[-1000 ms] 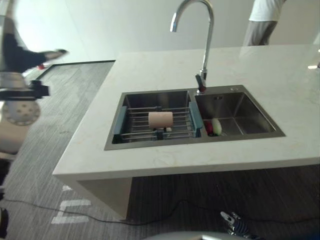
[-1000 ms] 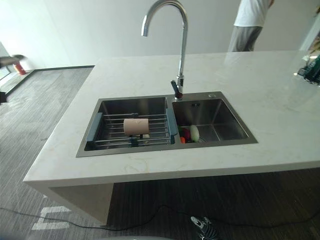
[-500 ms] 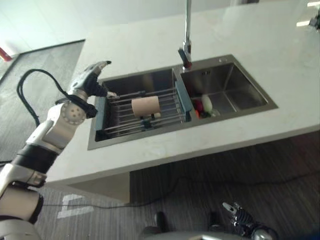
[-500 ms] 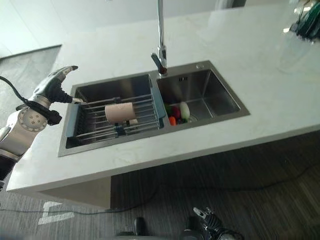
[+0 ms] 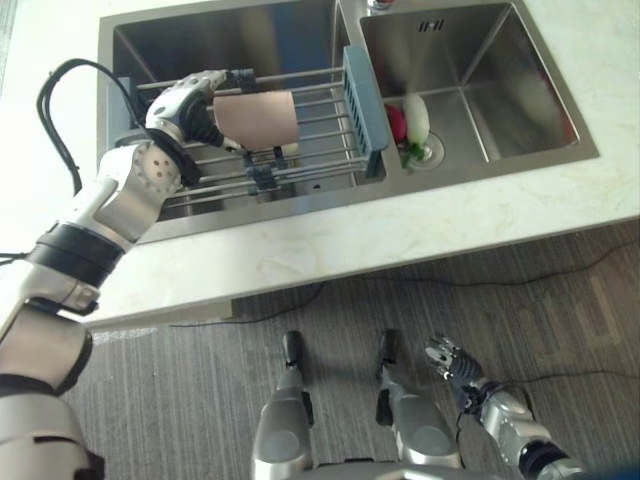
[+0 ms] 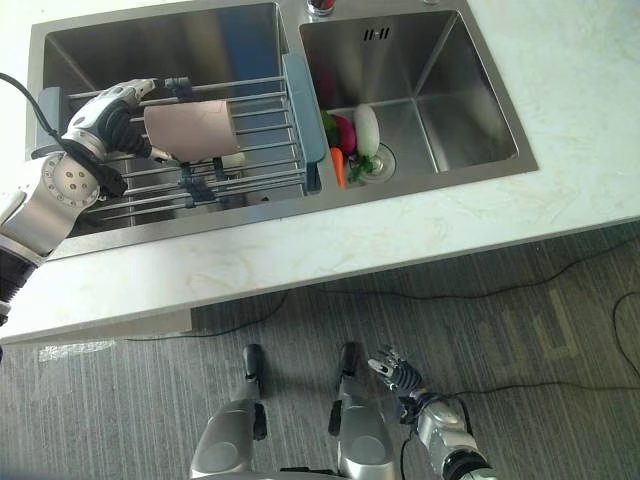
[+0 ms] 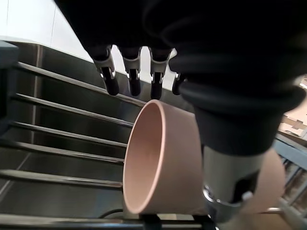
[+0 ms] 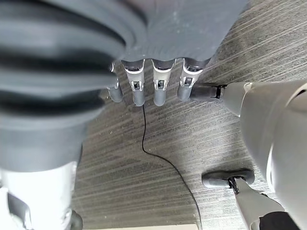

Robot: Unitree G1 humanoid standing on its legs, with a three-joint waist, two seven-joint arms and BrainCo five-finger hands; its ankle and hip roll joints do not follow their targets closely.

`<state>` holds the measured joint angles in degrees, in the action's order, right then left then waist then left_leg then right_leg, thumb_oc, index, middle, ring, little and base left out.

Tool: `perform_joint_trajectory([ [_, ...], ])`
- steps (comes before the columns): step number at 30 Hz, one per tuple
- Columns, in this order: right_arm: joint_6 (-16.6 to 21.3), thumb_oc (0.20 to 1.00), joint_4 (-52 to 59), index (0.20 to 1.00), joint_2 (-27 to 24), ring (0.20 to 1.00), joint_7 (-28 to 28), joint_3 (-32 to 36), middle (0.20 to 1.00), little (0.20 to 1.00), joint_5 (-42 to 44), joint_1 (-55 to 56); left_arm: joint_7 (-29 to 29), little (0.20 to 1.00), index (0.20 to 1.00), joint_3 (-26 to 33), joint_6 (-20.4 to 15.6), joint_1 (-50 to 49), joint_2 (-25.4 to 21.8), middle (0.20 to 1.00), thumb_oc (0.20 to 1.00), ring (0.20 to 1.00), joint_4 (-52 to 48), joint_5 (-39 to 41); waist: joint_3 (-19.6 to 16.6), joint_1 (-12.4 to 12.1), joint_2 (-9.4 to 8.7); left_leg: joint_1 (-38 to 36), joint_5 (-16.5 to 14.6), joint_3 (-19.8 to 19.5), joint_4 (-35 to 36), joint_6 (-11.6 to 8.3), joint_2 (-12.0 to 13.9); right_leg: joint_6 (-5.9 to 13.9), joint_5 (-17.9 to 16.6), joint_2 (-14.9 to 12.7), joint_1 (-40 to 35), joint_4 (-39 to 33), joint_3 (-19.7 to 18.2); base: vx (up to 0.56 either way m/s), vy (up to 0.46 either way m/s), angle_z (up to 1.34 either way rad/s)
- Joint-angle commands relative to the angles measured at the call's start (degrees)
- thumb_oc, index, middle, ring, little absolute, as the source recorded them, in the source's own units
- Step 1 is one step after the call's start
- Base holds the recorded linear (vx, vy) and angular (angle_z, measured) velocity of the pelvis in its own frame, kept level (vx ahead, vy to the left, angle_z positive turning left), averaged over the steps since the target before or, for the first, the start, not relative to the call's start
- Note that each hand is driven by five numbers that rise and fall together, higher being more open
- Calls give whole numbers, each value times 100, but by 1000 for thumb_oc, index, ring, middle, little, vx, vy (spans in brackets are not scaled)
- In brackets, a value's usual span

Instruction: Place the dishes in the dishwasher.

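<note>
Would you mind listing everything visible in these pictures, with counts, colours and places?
Cup: one, pinkish-beige, lying on its side on the rack.
Rack: one, metal bars with blue-grey ends, across the left basin.
Sink: one, steel, two basins, set in the counter.
Vegetables: a few, red, white-green and orange, in the right basin by the drain.
Counter: one, pale marble-like.
Floor: dark grey, striped.
Left hand: at the cup's end, fingers straight.
Right hand: low over the floor, fingers relaxed.
</note>
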<state>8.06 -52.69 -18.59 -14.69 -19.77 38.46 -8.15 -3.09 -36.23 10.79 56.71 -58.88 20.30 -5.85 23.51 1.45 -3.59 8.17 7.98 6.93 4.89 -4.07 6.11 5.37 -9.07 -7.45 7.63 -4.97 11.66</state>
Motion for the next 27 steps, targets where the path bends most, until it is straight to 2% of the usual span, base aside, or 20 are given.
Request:
perform_joint_trajectory([
  [1,46,1000,96,1000,-203,1000,72,-46,1000,1000,267,117,-192,1000,1000,111,7,263,-39,1000,1000,1000,433,-397,-426,-6,132,-146,-597,-119,-3,-67,120,711,173,-510,-73,51,-344,-5,43,1],
  [5,4,1000,-69,1000,-276,1000,93,68,1000,1000,464,35,-46,1000,1000,56,-66,193,54,1000,1000,1000,400,-536,-390,-7,185,-149,-583,-92,7,-69,100,718,171,-565,-62,67,-313,-10,70,1],
  [9,-17,1000,-240,1000,-319,1000,7,152,1000,1000,408,18,96,1000,1000,137,98,41,34,1000,1000,1000,235,-554,-379,-19,268,-166,-581,-89,11,-79,82,727,179,-613,-74,72,-274,-5,46,1],
  [18,6,1000,-231,1000,-382,1000,-31,127,1000,1000,518,18,-281,1000,1000,211,-122,-14,-50,1000,1000,1000,380,-635,-365,48,309,-145,-603,-52,11,-92,76,739,176,-629,-17,59,-363,-7,25,0],
  [22,159,1000,-233,1000,-378,1000,68,48,1000,1000,259,6,-958,1000,1000,172,162,114,-123,1000,1000,1000,322,-944,-348,61,290,-136,-620,-35,11,-101,73,759,155,-645,6,45,-379,-11,-3,0],
  [27,140,1000,-293,1000,-359,1000,161,-11,1000,1000,242,-35,-1590,1000,1000,194,118,127,-86,1000,1000,1000,586,-1195,-334,107,263,-132,-640,23,11,-114,77,769,126,-643,63,29,-456,-9,-1,-2],
])
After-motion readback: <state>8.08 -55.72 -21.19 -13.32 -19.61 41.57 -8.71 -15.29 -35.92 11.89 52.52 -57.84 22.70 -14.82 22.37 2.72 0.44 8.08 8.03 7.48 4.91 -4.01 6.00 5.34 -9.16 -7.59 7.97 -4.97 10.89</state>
